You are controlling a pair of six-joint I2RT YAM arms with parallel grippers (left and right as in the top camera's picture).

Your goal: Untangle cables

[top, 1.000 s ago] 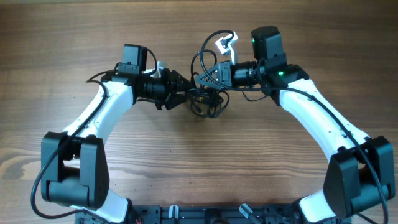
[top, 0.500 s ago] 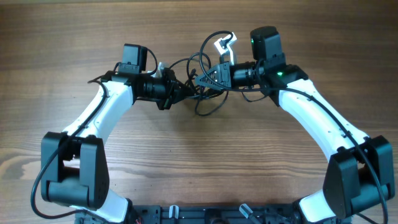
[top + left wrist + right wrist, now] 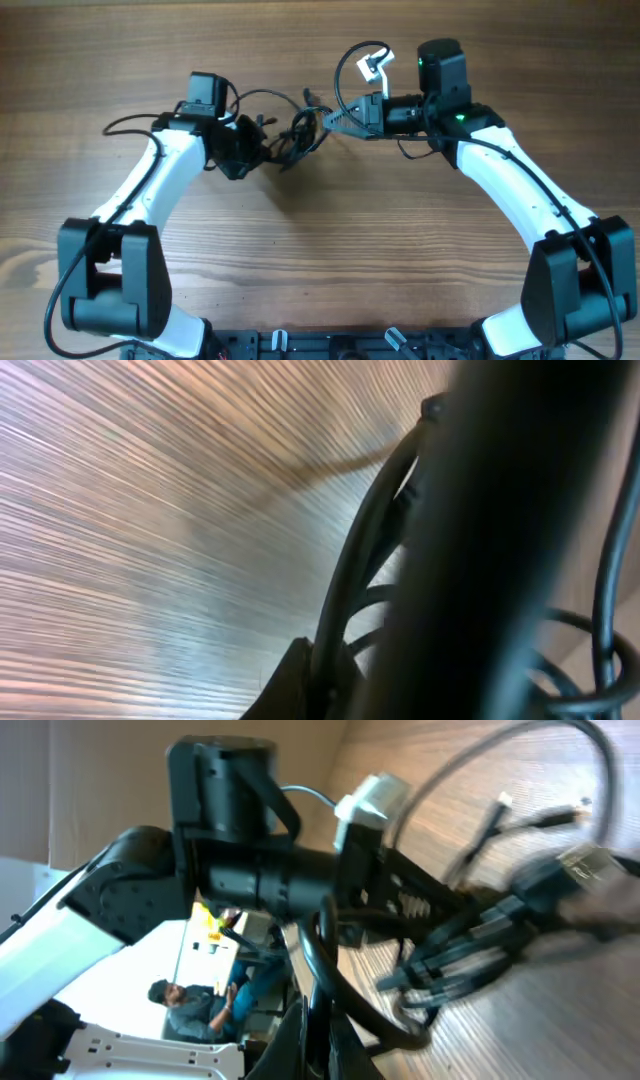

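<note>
Cables [image 3: 300,135] hang in a knotted black clump between our two grippers, over the far middle of the wooden table [image 3: 320,270]. Our left gripper [image 3: 268,148] is clenched on the clump's left side, and a thin strand arcs from there back over the left arm [image 3: 165,185]. Our right gripper [image 3: 332,119] is clenched as well, its pointed tips pinching a strand at the clump's right edge. Just beyond it the right arm's own camera cable rises in an open loop to its white camera mount.

In the left wrist view we see only blurred dark cords close against the lens, with wood grain behind, and we cannot make out the fingers there. In the right wrist view the bundle stretches toward the left arm opposite, with small plug ends [image 3: 575,815] sticking out above the wood.
</note>
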